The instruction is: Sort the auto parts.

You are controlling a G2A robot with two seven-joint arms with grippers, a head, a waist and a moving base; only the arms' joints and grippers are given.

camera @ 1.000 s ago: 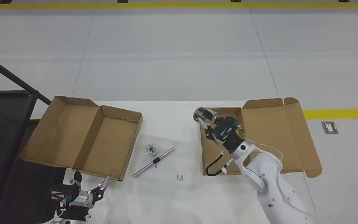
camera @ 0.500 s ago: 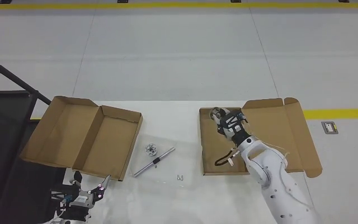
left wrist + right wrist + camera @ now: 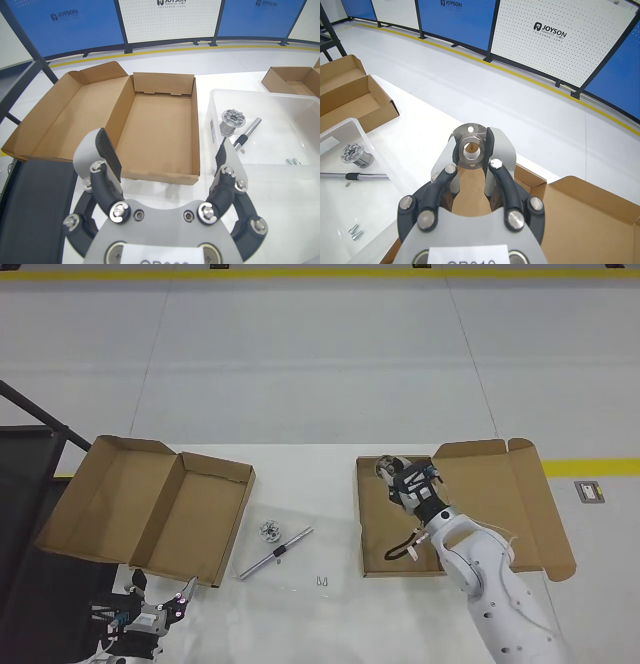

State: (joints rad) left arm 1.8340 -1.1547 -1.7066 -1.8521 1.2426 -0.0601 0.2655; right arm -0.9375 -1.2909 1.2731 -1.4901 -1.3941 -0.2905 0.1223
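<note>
My right gripper (image 3: 471,150) (image 3: 390,474) is shut on a round metal flange with a centre bore (image 3: 470,148), held above the far end of the right cardboard box (image 3: 400,554). In a clear plastic tray (image 3: 275,100) between the boxes lie a toothed metal hub (image 3: 232,122) (image 3: 268,530), a thin metal rod with a black band (image 3: 247,133) (image 3: 275,552) and two small bolts (image 3: 321,581) (image 3: 355,232). My left gripper (image 3: 165,147) (image 3: 160,589) is open and holds nothing, at the near table edge in front of the left cardboard box (image 3: 195,519).
Both cardboard boxes lie open with their lids (image 3: 495,504) folded outward; the left box (image 3: 155,130) has nothing inside. A dark frame and black surface (image 3: 30,514) stand to the left of the table. The tray stands right up against the right box.
My right gripper carried the flange from over the right box's far-left corner further to the right over the box a second ago, and has held still for the last half second. The left arm kept still.
</note>
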